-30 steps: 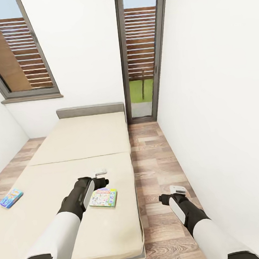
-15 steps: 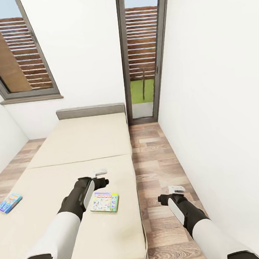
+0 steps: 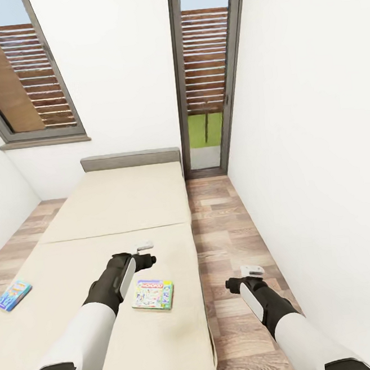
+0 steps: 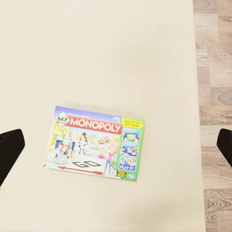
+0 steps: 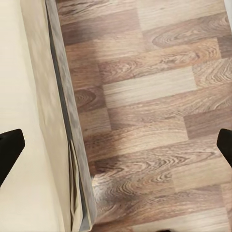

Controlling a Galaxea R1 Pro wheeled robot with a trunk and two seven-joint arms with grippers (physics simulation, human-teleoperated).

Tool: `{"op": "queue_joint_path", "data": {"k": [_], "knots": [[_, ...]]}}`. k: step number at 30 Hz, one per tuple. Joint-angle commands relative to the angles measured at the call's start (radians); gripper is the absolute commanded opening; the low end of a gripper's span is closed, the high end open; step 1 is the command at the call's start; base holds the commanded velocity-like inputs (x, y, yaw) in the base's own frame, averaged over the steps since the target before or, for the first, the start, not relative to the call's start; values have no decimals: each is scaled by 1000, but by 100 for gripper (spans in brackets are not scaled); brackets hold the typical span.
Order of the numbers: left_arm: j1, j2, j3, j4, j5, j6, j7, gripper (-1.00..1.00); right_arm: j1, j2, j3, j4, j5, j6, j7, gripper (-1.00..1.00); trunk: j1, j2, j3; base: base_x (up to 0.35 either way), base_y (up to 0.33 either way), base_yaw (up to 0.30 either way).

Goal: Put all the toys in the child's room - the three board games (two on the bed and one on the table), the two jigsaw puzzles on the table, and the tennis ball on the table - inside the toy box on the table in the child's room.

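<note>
Nearest the robot, the left gripper (image 3: 145, 254) hangs over the beige mattress of the bed (image 3: 119, 208) with its fingers spread wide and nothing between them; in the left wrist view the two dark fingertips (image 4: 9, 150) sit at opposite edges of the picture, well apart. Just beside and slightly nearer than that gripper lies the pale Monopoly board game (image 3: 153, 294), flat on the mattress close to the bed's right edge, and the wrist camera looks straight down on its printed lid (image 4: 96, 143). The right gripper (image 3: 251, 276) hovers over the wood plank floor (image 3: 224, 243) beside the bed, also spread and empty, with the bed's grey frame (image 5: 65, 121) running past it. Farther off to the left, near the opposite edge of the mattress, rests the small blue board game (image 3: 13, 295), well apart from either arm. Beyond are the grey headboard (image 3: 130, 158), the white wall and the tall window (image 3: 205, 75). Judging from this, both bed games are untouched and not yet lifted, so the bed half of the job is still ahead; the likely next step is picking up the Monopoly box.
</note>
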Motion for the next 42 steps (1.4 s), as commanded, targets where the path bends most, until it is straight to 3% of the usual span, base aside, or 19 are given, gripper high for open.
{"op": "queue_joint_path", "data": {"k": [1, 14, 42], "knots": [[-1, -1, 4, -1, 1, 5, 3, 100, -1, -1, 6, -2, -10, 4, -9, 100, 0, -2, -2, 28, 12, 0], [-1, -4, 4, -1, 2, 3, 3, 100, -1, -1, 6, -2, -11, 6, -10, 100, 0, -2, -17, 122, 21, 0], [-1, -2, -17, 5, -3, 5, 9, 100, -1, -1, 5, -2, -13, 7, -10, 100, 0, -2, -62, 5, 0, 0]]}}
